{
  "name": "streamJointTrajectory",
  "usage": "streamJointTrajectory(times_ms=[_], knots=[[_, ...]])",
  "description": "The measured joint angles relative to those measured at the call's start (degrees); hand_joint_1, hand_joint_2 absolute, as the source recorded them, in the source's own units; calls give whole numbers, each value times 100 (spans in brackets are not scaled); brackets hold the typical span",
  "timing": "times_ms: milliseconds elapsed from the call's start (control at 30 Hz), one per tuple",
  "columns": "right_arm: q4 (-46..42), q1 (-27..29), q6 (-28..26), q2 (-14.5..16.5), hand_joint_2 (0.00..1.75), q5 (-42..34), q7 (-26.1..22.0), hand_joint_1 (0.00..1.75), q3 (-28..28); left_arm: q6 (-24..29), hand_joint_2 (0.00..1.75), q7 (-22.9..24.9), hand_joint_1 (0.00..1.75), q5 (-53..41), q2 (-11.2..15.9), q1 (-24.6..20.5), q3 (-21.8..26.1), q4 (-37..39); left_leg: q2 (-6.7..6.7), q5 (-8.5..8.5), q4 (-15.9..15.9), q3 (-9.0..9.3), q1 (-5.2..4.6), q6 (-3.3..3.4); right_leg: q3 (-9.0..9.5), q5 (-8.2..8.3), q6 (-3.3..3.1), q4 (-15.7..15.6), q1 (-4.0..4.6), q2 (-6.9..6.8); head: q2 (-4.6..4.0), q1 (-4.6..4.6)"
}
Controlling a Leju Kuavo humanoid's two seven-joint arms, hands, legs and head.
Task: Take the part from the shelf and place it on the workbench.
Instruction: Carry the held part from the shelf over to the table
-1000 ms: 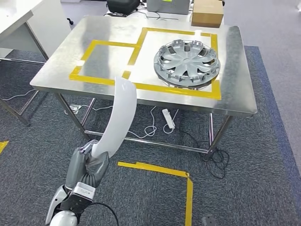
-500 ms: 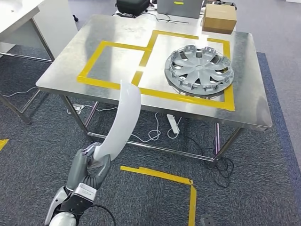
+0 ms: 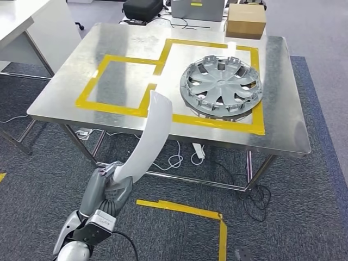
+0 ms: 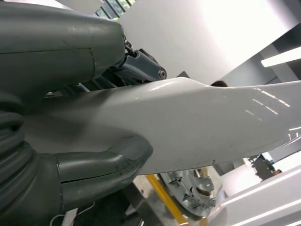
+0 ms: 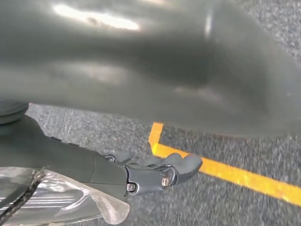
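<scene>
Part (image 3: 148, 140) was off the shelf but not yet on the workbench (image 3: 283, 125)
Left hand (image 3: 107, 188) clamped its lower end, the tip over the workbench's near edge; the taped square beside the wheel cover (image 3: 221, 86) lay open; right hand (image 5: 156, 175) held nothing, fingers loosely extended

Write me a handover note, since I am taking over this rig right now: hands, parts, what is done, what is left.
Left hand: grips the lower end of the curved white part, whose upper end is over the near edge of the workbench.
Right hand: hangs over the carpet by the yellow floor tape, holding nothing, fingers loosely extended.
Hubcap: lies in the right taped square.
Done: part is in hand at the workbench.
Left: set it down and let go; the left taped square is free.
</scene>
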Motion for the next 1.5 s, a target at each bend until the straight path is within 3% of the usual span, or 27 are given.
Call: streamJointTrajectory(times_ms=[67, 133, 267, 333, 433, 467, 500, 567, 600, 667, 767, 833, 933, 967, 1000, 1033, 1100, 1133, 1200, 1300, 1367, 1433, 1467, 1500], knots=[[127, -49, 30, 1, 0, -3, -13, 0, -12, -19, 175, 1, 175, 5, 4, -11, -19, 1, 5, 333, -284, -236, 1, 7, 242, -200, 39, -3, 1, 24, -1, 4], [180, -85, 42, 1, 0, -9, -17, 0, -19, -32, 175, 1, 175, 9, 3, -21, -27, 7, 14, 650, -776, -145, -24, 56, 316, -308, 105, -12, 16, 28, -1, 0], [246, -131, 50, 1, 0, -15, -27, 0, -33, -50, 175, -2, 175, 13, -4, -46, -41, 8, -5, 638, -904, -32, -27, 197, 365, -356, 222, 104, 21, 4, 0, 4], [271, -168, 54, 1, 0, -15, -32, 0, -35, -54, 175, -5, 175, 13, -17, -74, -50, 7, -1, 597, -943, 74, -16, 274, 123, -521, 260, 517, 17, 4, 0, 22], [319, -187, 69, 2, 0, -13, -36, 0, -34, -71, 175, -12, 175, 11, -34, -104, -63, 7, -5, 495, -955, 165, -26, 330, -578, -871, 304, 1473, 15, 5, -1, 44], [337, -182, 72, 2, 0, -13, -36, 0, -34, -79, 175, -13, 175, 10, -36, -105, -69, 8, -13, 456, -955, 207, -28, 328, -720, -822, 308, 1555, 15, 5, -1, 45], [355, -178, 71, 2, 0, -12, -37, 0, -37, -85, 175, -13, 175, 8, -37, -106, -77, 8, -22, 410, -954, 263, -29, 320, -766, -644, 307, 1433, 15, 4, -1, 45], [386, -178, 70, 2, 0, -12, -40, 0, -42, -97, 175, -13, 175, 5, -40, -114, -97, 8, -31, 306, -961, 396, -27, 286, -632, -108, 284, 796, 17, 3, -1, 44], [409, -181, 71, 2, 0, -13, -43, 0, -45, -101, 175, -14, 175, 5, -42, -122, -105, 10, -30, 259, -963, 454, -29, 261, -563, 34, 268, 491, 27, -1, -1, 38], [449, -191, 74, 2, 0, -13, -47, 0, -47, -107, 175, -19, 175, 4, -46, -137, -112, 15, -27, 194, -971, 514, -34, 187, -471, 96, 195, 212, 56, -10, 1, 28], [469, -178, 74, 7, 0, -13, -49, 0, -48, -111, 175, -27, 175, 3, -51, -157, -117, 16, -23, 200, -896, 553, -42, 90, -347, 115, 80, 111, 48, -9, 2, 24], [471, -189, 72, 15, 0, -14, -52, 0, -51, -109, 175, -34, 175, 3, -48, -181, -120, 15, -13, 167, -502, 349, -34, 37, -206, 100, 29, 37, 16, -6, 2, 7], [474, -205, 70, 18, 0, -14, -53, 0, -57, -109, 175, -39, 175, 3, -40, -188, -124, 15, -5, -211, 453, -292, -15, -28, -42, -11, -6, 1, 11, -3, 2, -9], [476, -203, 73, 19, 0, -14, -53, 0, -57, -109, 175, -39, 175, 3, -38, -186, -125, 15, -5, -294, 599, -448, -13, -29, 14, -59, -6, 1, 11, 2, 2, -11], [479, -202, 73, 19, 0, -14, -53, 0, -57, -109, 175, -39, 175, 3, -34, -185, -126, 15, -5, -264, 573, -527, -14, -21, 80, -112, -3, 1, 11, 9, 2, -10], [480, -202, 73, 19, 0, -14, -54, 0, -57, -109, 175, -39, 175, 3, -32, -185, -128, 15, -5, -82, 356, -517, -18, 3, 156, -168, 6, 0, 12, 17, 2, -10], [486, -207, 72, 21, 0, -14, -54, 0, -57, -109, 175, -39, 175, 3, -28, -183, -132, 16, -3, 478, -308, -379, -47, 79, 316, -286, 34, 0, 18, 29, 2, -8], [492, -214, 73, 22, 0, -14, -54, 0, -57, -110, 175, -39, 175, 3, -27, -183, -136, 17, -1, 601, -569, -318, -73, 120, 366, -338, 60, 0, 23, 34, 1, -7], [509, -225, 75, 24, 0, -15, -51, 0, -57, -113, 175, -40, 175, 0, -24, -172, -143, 17, -7, 635, -765, -252, -111, 192, 406, -416, 125, 7, 33, 29, 1, -4], [520, -238, 80, 26, 0, -3, -59, 0, -57, -114, 175, -44, 175, -12, -25, -162, -150, 14, -12, 670, -890, -81, -88, 279, 464, -471, 215, 106, 31, 14, 0, 12], [528, -265, 84, 26, 0, 13, -68, 0, -56, -113, 175, -45, 175, -28, -31, -174, -152, 13, -5, 648, -959, 34, -70, 327, 184, -595, 259, 561, 26, 13, 0, 32], [542, -276, 95, 26, 0, 31, -75, 0, -53, -111, 175, -45, 175, -44, -35, -173, -153, 13, -9, 586, -976, 89, -72, 356, -315, -833, 297, 1241, 25, 12, -1, 50], [552, -266, 100, 26, 0, 42, -76, 0, -52, -111, 175, -45, 175, -50, -36, -166, -153, 13, -17, 544, -976, 125, -75, 360, -530, -918, 306, 1453, 25, 12, -1, 52], [561, -254, 104, 26, 0, 53, -77, 0, -52, -111, 175, -45, 175, -55, -36, -160, -153, 13, -28, 496, -975, 178, -78, 359, -656, -894, 305, 1478, 26, 12, -1, 54]])
